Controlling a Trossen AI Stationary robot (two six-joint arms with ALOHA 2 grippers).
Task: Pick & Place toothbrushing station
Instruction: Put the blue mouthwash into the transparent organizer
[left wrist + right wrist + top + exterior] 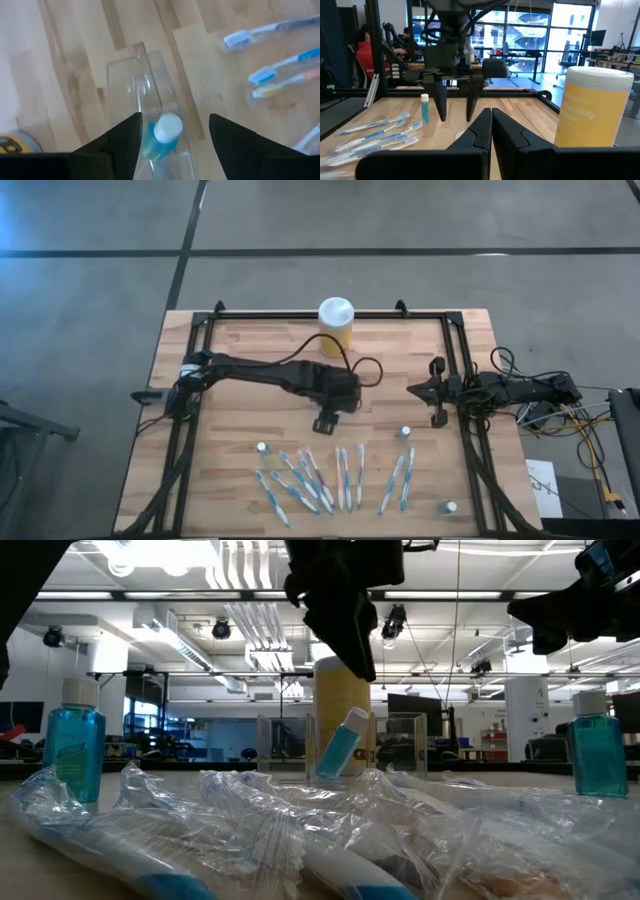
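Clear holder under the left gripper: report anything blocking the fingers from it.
Nothing visible does. The open left gripper hangs directly over the clear holder, where a blue tube already leans. The shut right gripper waits at the table's right side.

Yellow jar with white lid upright at my desk's far edge, mid-span. People seated in room behind.

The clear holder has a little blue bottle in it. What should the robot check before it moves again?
1. Left gripper open above the clear holder: ok.
2. Blue bottle inside the holder, leaning: ok.
3. Bottle free of the fingers: ok.
4. Right gripper shut, parked at the table's right side: ok.
5. Toothbrushes not yet in the holder, lying on the table: not ok.
6. Other bottles upright: ok.
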